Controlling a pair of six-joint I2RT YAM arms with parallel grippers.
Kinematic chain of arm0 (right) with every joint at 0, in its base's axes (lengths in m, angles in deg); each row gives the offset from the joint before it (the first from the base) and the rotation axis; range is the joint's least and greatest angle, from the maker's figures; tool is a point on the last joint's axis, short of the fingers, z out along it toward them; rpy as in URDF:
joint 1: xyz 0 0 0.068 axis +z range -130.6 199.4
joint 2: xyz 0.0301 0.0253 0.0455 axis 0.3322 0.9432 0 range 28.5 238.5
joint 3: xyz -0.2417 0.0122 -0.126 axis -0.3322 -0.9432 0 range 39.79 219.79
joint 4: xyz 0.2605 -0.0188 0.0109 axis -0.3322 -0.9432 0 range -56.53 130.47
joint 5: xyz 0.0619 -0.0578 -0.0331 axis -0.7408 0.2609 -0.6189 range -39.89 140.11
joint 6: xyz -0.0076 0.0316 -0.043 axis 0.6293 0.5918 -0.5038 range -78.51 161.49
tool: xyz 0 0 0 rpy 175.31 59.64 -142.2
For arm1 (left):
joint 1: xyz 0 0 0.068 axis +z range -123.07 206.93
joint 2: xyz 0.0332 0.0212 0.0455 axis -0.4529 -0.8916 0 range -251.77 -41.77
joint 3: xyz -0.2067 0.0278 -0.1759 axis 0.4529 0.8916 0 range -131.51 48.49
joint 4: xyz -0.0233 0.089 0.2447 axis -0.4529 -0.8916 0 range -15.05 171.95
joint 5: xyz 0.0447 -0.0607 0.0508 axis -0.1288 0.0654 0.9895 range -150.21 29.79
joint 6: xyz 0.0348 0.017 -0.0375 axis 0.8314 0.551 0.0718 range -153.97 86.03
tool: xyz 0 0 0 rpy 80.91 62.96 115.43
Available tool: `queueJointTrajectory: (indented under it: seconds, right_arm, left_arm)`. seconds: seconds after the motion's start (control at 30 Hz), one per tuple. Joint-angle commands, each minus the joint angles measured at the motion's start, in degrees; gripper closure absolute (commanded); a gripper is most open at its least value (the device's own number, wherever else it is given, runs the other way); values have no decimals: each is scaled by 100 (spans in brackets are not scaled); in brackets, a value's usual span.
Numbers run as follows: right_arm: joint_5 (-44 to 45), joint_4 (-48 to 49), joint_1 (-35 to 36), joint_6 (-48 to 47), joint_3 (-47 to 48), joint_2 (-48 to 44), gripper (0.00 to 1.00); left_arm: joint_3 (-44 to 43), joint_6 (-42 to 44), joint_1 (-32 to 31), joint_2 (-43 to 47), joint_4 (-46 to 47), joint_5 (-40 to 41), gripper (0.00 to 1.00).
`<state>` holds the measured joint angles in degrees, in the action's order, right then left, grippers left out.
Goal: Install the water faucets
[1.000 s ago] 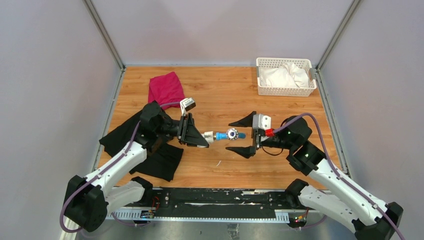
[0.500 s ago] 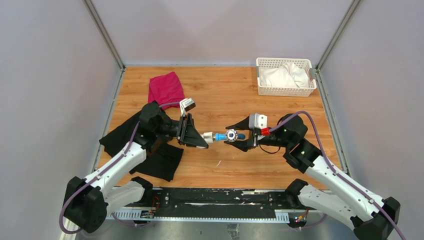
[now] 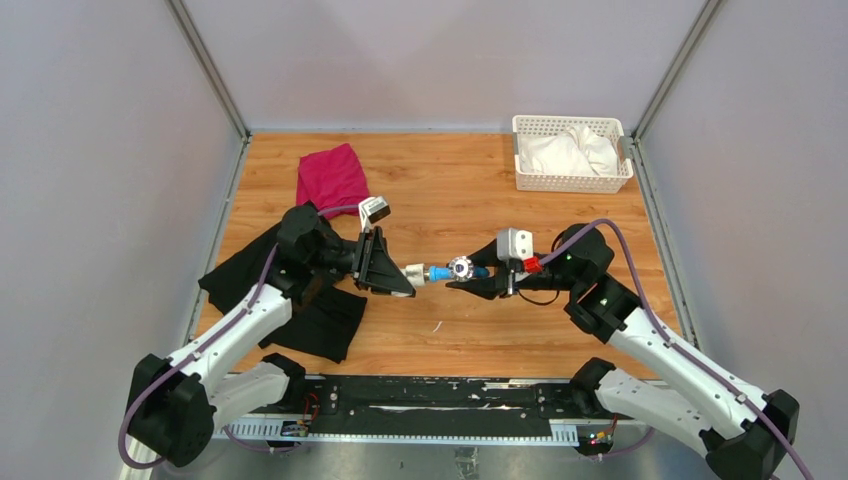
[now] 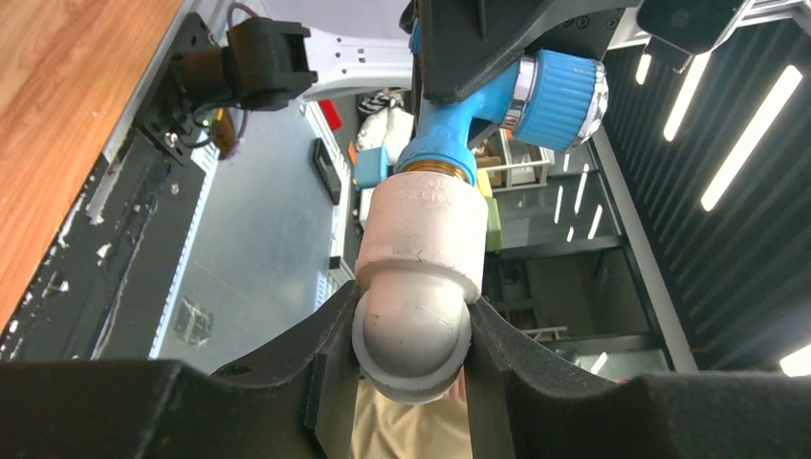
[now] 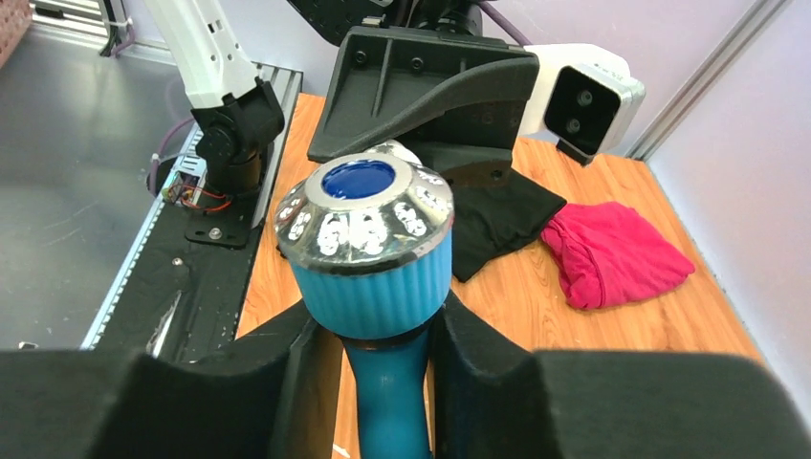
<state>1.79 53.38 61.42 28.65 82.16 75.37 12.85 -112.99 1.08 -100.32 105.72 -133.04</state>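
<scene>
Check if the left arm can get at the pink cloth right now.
Probably not as is: the pink cloth lies close behind the left gripper, but that gripper is clamped on the white fitting, which is joined to the blue tap.

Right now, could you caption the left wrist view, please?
Left tool grips white plastic pipe fitting joined to bright blue plastic tap.

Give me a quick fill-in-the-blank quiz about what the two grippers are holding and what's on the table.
The left gripper is shut on a ___ pipe fitting. The right gripper clamps a bright ___ tap. The basket holding the white cloth stands on the ___ side of the table.
Missing words: white; blue; right.
</scene>
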Motion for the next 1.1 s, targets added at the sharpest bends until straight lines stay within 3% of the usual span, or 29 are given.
queueJointTrajectory:
  seconds: [0.0, 0.17, 0.57, 1.07]
  right_arm:
    - [-146, 184, 94, 136, 244, 97, 75]
    - [-213, 177, 93, 283, 284, 194, 100]
    - [54, 246, 96, 1794, 458, 361, 100]
    - [-100, 732, 84, 3903, 677, 965, 100]
  left_arm:
    - [-58, 66, 6, 70, 128, -84, 100]
    - [-109, 147, 2, 120, 136, -20, 100]
    - [-333, 816, 1, 471, 124, 585, 100]
    - [-347, 1378, 1, 714, 128, 787, 100]
